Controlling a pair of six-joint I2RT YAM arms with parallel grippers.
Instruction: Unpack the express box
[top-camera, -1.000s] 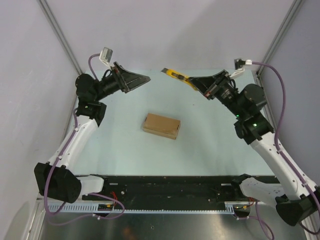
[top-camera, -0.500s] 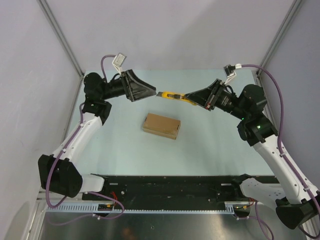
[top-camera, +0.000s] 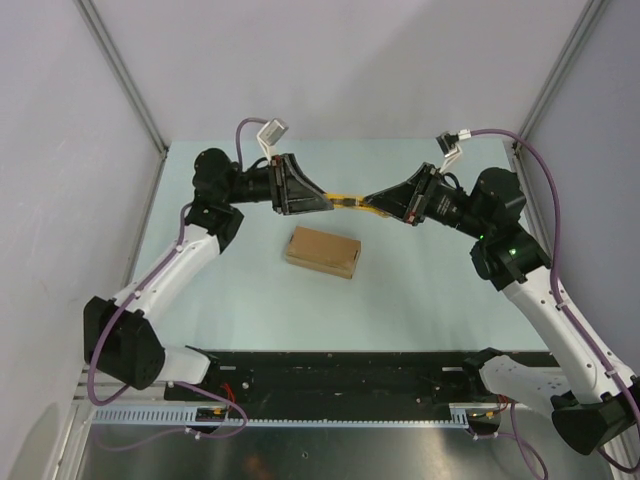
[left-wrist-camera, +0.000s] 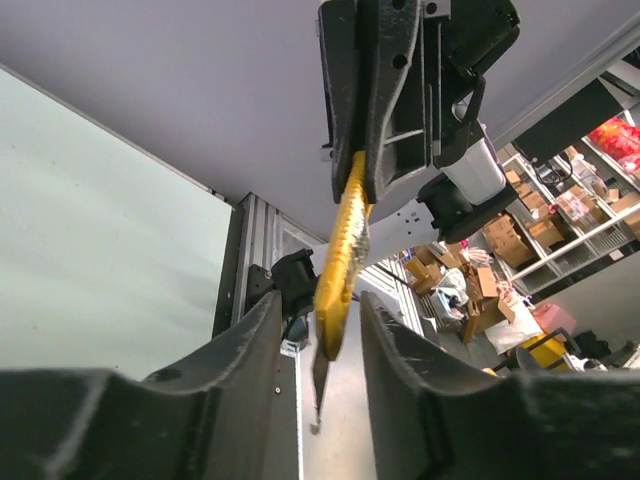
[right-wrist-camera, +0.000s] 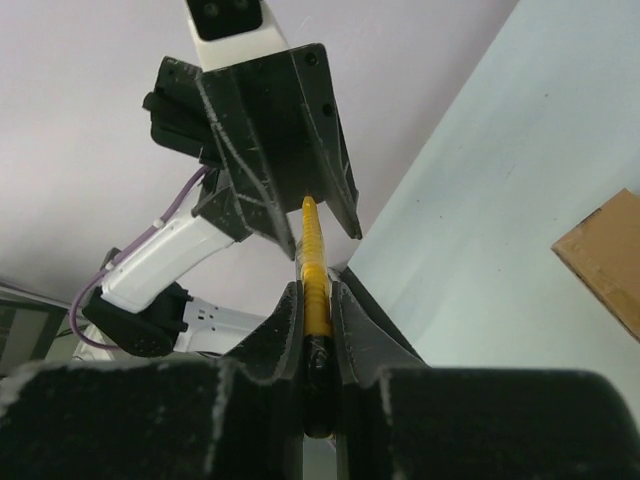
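The express box (top-camera: 322, 251) is a flat brown carton lying shut on the pale green table (top-camera: 430, 290); one corner of it (right-wrist-camera: 605, 255) shows in the right wrist view. Above and behind it the two grippers meet tip to tip. My right gripper (top-camera: 374, 205) (right-wrist-camera: 315, 290) is shut on the handle of a yellow-and-black utility knife (top-camera: 350, 201) (right-wrist-camera: 316, 260). The knife's blade end (left-wrist-camera: 338, 270) pokes between the fingers of my left gripper (top-camera: 326, 203) (left-wrist-camera: 320, 305), with a gap showing on each side, so that gripper is open around it.
Grey walls with metal corner posts (top-camera: 125, 75) close in the table on the left, back and right. A black rail (top-camera: 340, 375) runs along the near edge between the arm bases.
Both arms swung inward over the table. The left gripper came up to the knife tip and its fingers narrowed around it. The box has stayed where it was.
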